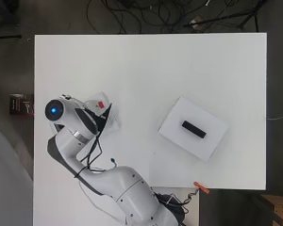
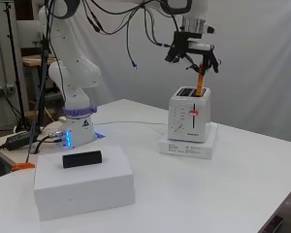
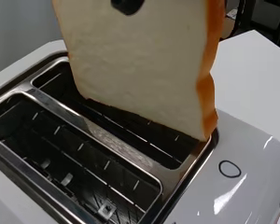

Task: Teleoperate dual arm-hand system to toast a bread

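The robot hand pinches the top of the bread slice and holds it upright over the white toaster, its lower edge just entering one slot. To do this well, keep the slice parallel to the slot walls, lower straight down, and release only once it sits inside.

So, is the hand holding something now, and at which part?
Yes: the hand holds the bread slice by its upper end, while the lower end enters a toaster slot.
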Controlling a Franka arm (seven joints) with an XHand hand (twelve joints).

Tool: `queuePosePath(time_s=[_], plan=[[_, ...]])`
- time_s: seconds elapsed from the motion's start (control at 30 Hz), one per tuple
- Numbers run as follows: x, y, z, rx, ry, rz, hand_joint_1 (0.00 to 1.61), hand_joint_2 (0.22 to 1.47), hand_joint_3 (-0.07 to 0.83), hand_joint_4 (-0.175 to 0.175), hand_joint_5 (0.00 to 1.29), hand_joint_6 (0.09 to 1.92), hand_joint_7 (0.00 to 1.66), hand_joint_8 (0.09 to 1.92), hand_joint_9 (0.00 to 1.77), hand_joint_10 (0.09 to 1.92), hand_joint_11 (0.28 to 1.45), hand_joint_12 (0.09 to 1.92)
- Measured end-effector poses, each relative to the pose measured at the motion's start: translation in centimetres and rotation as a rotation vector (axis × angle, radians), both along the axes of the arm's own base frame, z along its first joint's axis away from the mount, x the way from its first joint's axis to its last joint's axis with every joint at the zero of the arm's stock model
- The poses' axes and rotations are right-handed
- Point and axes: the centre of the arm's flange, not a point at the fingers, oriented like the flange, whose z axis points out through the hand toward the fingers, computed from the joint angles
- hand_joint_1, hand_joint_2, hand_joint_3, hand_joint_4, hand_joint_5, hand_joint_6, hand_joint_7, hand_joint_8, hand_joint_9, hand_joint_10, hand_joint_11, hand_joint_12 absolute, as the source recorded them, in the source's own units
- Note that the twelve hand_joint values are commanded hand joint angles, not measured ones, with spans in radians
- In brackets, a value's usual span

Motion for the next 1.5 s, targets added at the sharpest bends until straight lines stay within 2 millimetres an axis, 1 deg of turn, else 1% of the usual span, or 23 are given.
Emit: queuePosePath(time_s=[0.13, 0.3, 0.4, 0.57, 0.7, 0.8, 0.83, 0.9, 0.93, 0.97, 1.0, 1.03, 1.07, 1.13, 1.23, 1.27, 1.33, 1.37, 1.4, 1.43, 1.47, 1.5], plan=[[0.3, 0.4, -0.4, -0.009, -0.010, 0.021, 1.25, 1.13, 0.000, -0.175, 0.80, 1.12, 1.14, 0.88, 1.48, 0.09, 0.84, 0.18], [0.6, 1.0, -1.7, -0.014, 0.040, 0.022, 1.25, 1.13, 0.001, -0.175, 0.79, 1.12, 1.13, 0.88, 1.47, 0.09, 0.82, 0.17], [0.5, 1.4, -1.8, -0.014, 0.053, 0.016, 1.25, 1.13, 0.001, -0.175, 0.79, 1.13, 1.12, 0.90, 1.46, 0.09, 0.81, 0.17], [1.8, 0.4, -1.4, -0.006, 0.047, -0.040, 1.25, 1.14, 0.001, -0.175, 0.78, 1.13, 1.12, 0.92, 1.45, 0.09, 0.80, 0.16], [0.8, 2.1, -1.5, 0.015, 0.038, -0.040, 1.25, 1.13, -0.001, -0.172, 0.79, 1.15, 1.15, 0.83, 1.43, 0.09, 0.79, 0.14], [0.6, 3.0, -1.9, 0.025, 0.041, -0.058, 1.24, 1.13, 0.000, -0.149, 0.79, 1.20, 1.15, 0.78, 1.38, 0.09, 0.77, 0.11], [0.7, 3.0, -2.0, 0.033, 0.046, -0.062, 1.24, 1.13, 0.001, -0.145, 0.78, 1.22, 1.15, 0.77, 1.38, 0.09, 0.77, 0.11], [0.9, 2.9, -2.3, 0.038, 0.056, -0.068, 1.24, 1.13, 0.001, -0.147, 0.78, 1.22, 1.15, 0.76, 1.38, 0.09, 0.77, 0.11], [1.1, 2.8, -2.6, 0.040, 0.063, -0.071, 1.02, 1.15, 0.002, -0.080, 0.71, 0.89, 1.11, 0.57, 1.34, 0.09, 0.75, 0.09], [1.2, 2.6, -2.9, 0.042, 0.070, -0.077, 0.70, 1.05, -0.022, -0.048, 0.48, 0.54, 0.85, 0.33, 1.06, 0.09, 0.64, 0.09], [1.4, 2.4, -3.2, 0.043, 0.079, -0.082, 0.46, 0.94, -0.028, -0.036, 0.28, 0.29, 0.56, 0.18, 0.75, 0.09, 0.53, 0.09], [1.7, 2.1, -3.4, 0.042, 0.090, -0.088, 0.32, 0.87, -0.027, -0.036, 0.15, 0.15, 0.37, 0.09, 0.54, 0.09, 0.46, 0.09], [2.1, 1.5, -3.5, 0.036, 0.101, -0.105, 0.25, 0.84, -0.022, -0.042, 0.08, 0.09, 0.26, 0.09, 0.42, 0.09, 0.42, 0.09], [2.6, 1.0, -4.2, 0.027, 0.129, -0.132, 0.18, 0.84, -0.005, -0.055, 0.04, 0.09, 0.19, 0.09, 0.33, 0.09, 0.38, 0.09], [2.4, 1.8, -5.5, 0.016, 0.158, -0.143, 0.12, 0.90, 0.009, -0.066, 0.10, 0.09, 0.21, 0.09, 0.34, 0.09, 0.37, 0.09], [2.1, 2.4, -5.8, 0.014, 0.164, -0.140, 0.11, 0.92, 0.009, -0.064, 0.16, 0.09, 0.24, 0.09, 0.36, 0.09, 0.37, 0.09], [1.4, 3.4, -5.9, 0.019, 0.166, -0.134, 0.10, 0.96, 0.010, -0.063, 0.25, 0.09, 0.29, 0.09, 0.40, 0.09, 0.37, 0.09], [1.4, 3.4, -5.7, 0.027, 0.167, -0.139, 0.10, 0.97, 0.008, -0.064, 0.26, 0.09, 0.30, 0.09, 0.41, 0.09, 0.37, 0.09], [1.6, 2.9, -5.6, 0.040, 0.167, -0.157, 0.10, 0.98, 0.006, -0.064, 0.27, 0.09, 0.31, 0.09, 0.41, 0.09, 0.37, 0.09], [2.0, 2.0, -5.4, 0.051, 0.165, -0.187, 0.10, 0.98, 0.004, -0.064, 0.28, 0.09, 0.31, 0.09, 0.42, 0.09, 0.37, 0.09], [2.6, 0.7, -5.2, 0.062, 0.162, -0.225, 0.10, 0.98, 0.004, -0.064, 0.28, 0.09, 0.31, 0.09, 0.42, 0.09, 0.37, 0.09], [3.3, -0.8, -5.0, 0.073, 0.158, -0.269, 0.10, 0.99, 0.007, -0.056, 0.29, 0.09, 0.32, 0.09, 0.42, 0.09, 0.37, 0.09]])
